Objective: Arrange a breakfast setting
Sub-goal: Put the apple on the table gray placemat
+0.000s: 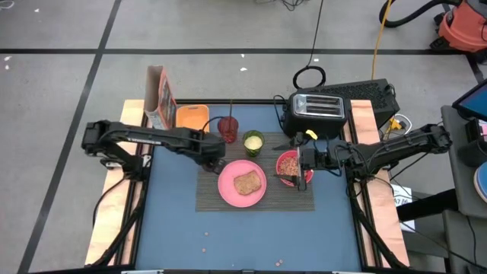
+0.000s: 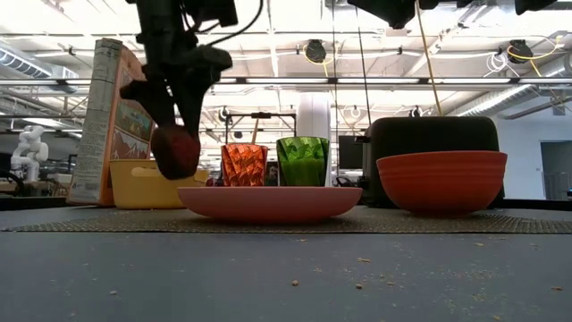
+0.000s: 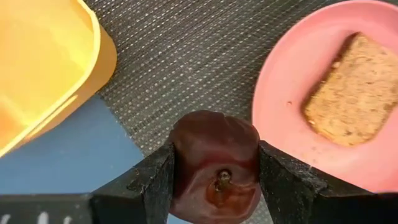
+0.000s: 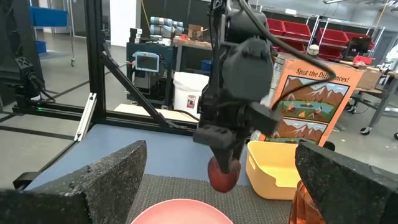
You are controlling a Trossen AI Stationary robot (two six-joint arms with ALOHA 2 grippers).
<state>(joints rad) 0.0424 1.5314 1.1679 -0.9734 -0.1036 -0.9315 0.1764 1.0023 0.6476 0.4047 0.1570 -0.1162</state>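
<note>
My left gripper (image 1: 212, 162) is shut on the dark-red fruit (image 3: 214, 163), above the left edge of the dark woven placemat (image 1: 255, 199) and beside the pink plate (image 1: 228, 190). The brown toast slice (image 1: 247, 183) lies on the plate. The pink-red bowl (image 1: 288, 163), with grain in it, stands on the placemat's right part. The red tumbler (image 1: 228, 128) and the green cup (image 1: 253, 141) stand behind the plate. My right gripper (image 1: 303, 163) is open and empty, raised over the bowl's right side. My left gripper pinches the fruit's two opposite sides (image 3: 180, 165) between its two fingers (image 3: 152, 183). The fingers come from above, pointing down, and the fruit's stem end (image 3: 221, 179) faces up toward the wrist. In the low view the fruit (image 2: 174, 152) hangs clear of the placemat.
A yellow container (image 1: 192, 116) and an upright cereal box (image 1: 158, 97) stand at the back left. A black toaster (image 1: 318, 110) stands at the back right. Crumbs lie on the blue table (image 1: 228, 240) near its front edge.
</note>
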